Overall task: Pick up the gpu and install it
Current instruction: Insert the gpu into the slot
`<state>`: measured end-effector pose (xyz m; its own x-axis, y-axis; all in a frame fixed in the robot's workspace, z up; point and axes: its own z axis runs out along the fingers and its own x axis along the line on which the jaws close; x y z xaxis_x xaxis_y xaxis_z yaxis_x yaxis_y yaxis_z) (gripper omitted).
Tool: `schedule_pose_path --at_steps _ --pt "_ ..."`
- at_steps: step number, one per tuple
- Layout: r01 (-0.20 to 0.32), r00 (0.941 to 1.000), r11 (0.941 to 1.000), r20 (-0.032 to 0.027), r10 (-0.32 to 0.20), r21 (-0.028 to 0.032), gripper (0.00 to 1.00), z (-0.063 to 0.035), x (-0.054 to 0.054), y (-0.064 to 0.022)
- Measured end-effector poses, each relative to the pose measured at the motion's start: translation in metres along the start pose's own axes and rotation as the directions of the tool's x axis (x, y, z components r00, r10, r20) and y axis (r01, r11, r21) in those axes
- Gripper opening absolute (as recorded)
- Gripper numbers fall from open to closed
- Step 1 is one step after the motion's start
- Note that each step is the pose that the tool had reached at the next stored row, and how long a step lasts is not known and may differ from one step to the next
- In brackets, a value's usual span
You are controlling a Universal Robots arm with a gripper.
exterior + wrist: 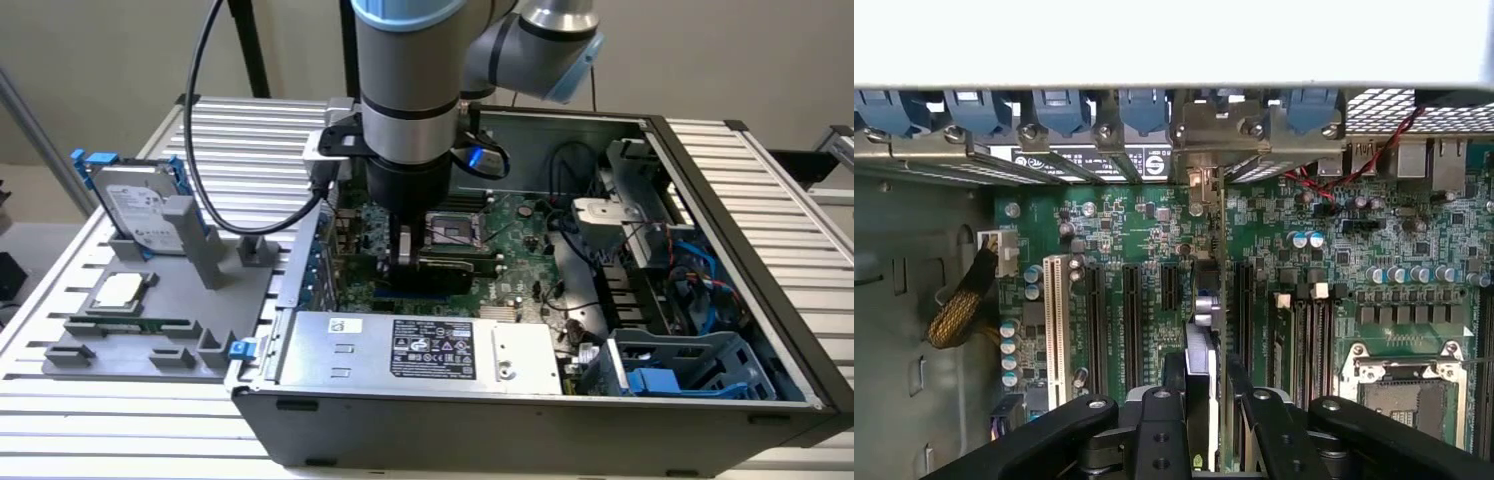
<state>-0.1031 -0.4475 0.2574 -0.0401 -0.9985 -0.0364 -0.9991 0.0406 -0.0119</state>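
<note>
fingers [1204,400]: mine, clamped on the gpu, one on each face of the card, down inside the case.
gpu [1216,290]: held on edge between my fingers, standing upright over the motherboard, its bracket end up against the rear slot wall; in the exterior view it shows as a dark slab under my wrist [441,268].
seating: I cannot tell whether the card's lower edge is in its slot or just above it; my own fingers cover that part.
hidden: my arm [414,90] blocks the slot area in the exterior view; the card's near end is cut off behind my fingers in the wrist view.
motherboard [1134,230]: green, with black slots running parallel on both sides of the card, and one white slot further off.
room beside the card: narrow; the neighbouring slots lie just beside it, both bare.
rear wall [1054,135]: a row of blue clips and metal slot covers, the card's bracket touching it.
case [747,250]: open on top, its walls close around my wrist; power supply [427,350] near the front edge.
desk [254,150]: slatted, carrying the case and a grey holder [134,320] on the exterior view's left.
holder contents: a hard drive [140,205] standing upright, well apart from me.
</note>
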Motion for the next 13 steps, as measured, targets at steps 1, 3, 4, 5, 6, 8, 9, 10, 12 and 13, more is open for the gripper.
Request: schedule_pose_path --at_steps 1,3,4,5,6,8,9,10,12,13 --pt "0.000 1.0000 1.0000 -0.0001 0.000 0.0000 0.00 0.0004 0.0000 0.0000" --pt "0.000 1.0000 1.0000 -0.0004 0.000 -0.0003 0.00 0.0012 0.0001 0.0001" --pt "0.000 1.0000 1.0000 -0.0005 0.000 -0.0003 0.00 0.0014 0.0001 0.0000" --pt "0.000 1.0000 1.0000 -0.0004 0.000 -0.0003 0.00 0.0016 0.0001 0.0000" --pt "0.000 1.0000 1.0000 -0.0002 0.000 -0.0001 0.00 0.0018 0.0001 0.0000" --pt "0.000 1.0000 1.0000 0.0011 0.000 0.0006 0.00 0.0025 0.0000 -0.0001" --pt "0.000 1.0000 1.0000 0.0008 0.000 0.0004 0.00 0.0024 0.0000 -0.0001" --pt "0.000 1.0000 1.0000 0.0003 0.000 0.0002 0.00 0.0022 0.0000 -0.0001" --pt "0.000 1.0000 1.0000 0.0001 0.000 0.0001 0.00 0.0021 0.0001 -0.0001" --pt "0.000 1.0000 1.0000 0.0000 0.000 0.0000 0.00 0.0021 0.0001 -0.0001"
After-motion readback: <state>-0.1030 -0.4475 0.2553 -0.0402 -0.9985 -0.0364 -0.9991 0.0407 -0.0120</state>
